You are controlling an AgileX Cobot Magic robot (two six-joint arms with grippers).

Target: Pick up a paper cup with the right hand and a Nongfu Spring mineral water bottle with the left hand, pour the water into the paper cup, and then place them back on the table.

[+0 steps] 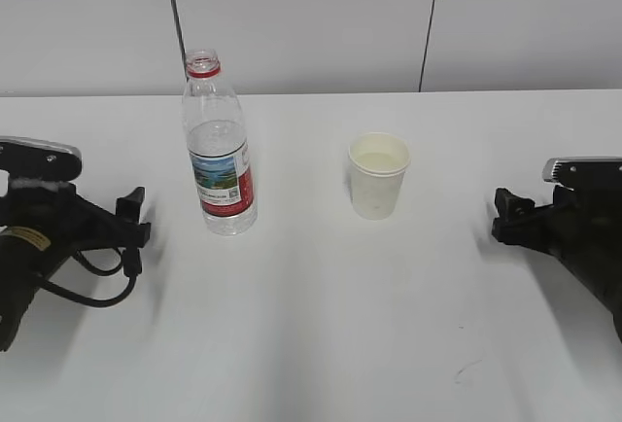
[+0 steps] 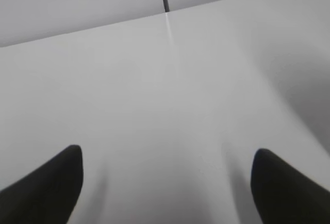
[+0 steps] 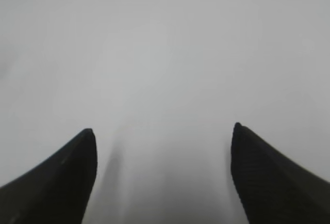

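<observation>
On the white flat surface (image 1: 311, 344), the tall clear plastic bottle with red label (image 1: 220, 145) stands upright nearer the open, empty left hand (image 1: 132, 218), while the small cream paper cup (image 1: 378, 175) stands toward the open, empty right hand (image 1: 505, 216).

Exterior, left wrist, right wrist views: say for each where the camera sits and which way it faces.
Exterior view: raised, looking down at a slant across the white table to the wall; tall clear plastic bottle, cream paper cup, left gripper and right gripper at the edges.
Left wrist view: on the left arm, looking past its open gripper over bare tabletop.
Right wrist view: likewise, past the open right gripper.
Both wrist views share bare table and the wall's dark seam; neither shows bottle or cup.
</observation>
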